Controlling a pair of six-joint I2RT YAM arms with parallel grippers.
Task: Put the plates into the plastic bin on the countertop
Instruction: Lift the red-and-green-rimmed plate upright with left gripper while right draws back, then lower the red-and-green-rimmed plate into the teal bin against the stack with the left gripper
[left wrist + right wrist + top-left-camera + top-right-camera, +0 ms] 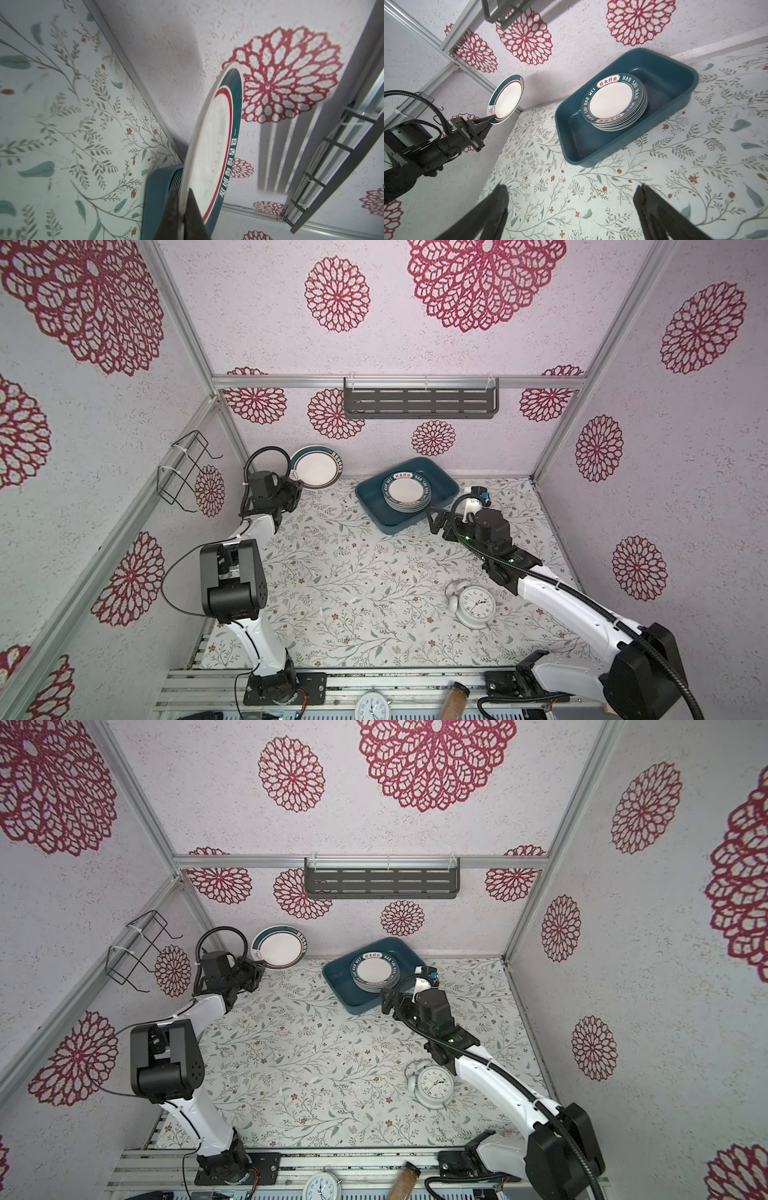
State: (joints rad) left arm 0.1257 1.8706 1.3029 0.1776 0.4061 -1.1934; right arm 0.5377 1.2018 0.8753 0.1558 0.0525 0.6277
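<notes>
A teal-rimmed plate (316,467) is held tilted by its rim in the closed left gripper (296,483), above the far-left corner of the countertop (353,572). It should be levelled, carried over the stack (406,490) in the plastic bin (441,482) and lowered gently. The empty right gripper (436,523), spread wide beside the bin, must be cleared.

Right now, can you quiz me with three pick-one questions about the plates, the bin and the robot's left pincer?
1. Where is the stack of plates? A in the bin B on the wall shelf C beside the clock
2. What colour is the bin? A red B dark teal C yellow
3. What is the left pincer doing? A open, empty B shut on a plate rim C out of sight
Answers: 1 A: the stack sits inside its walls. 2 B: its walls look teal. 3 B: it pinches the raised plate's edge.
</notes>
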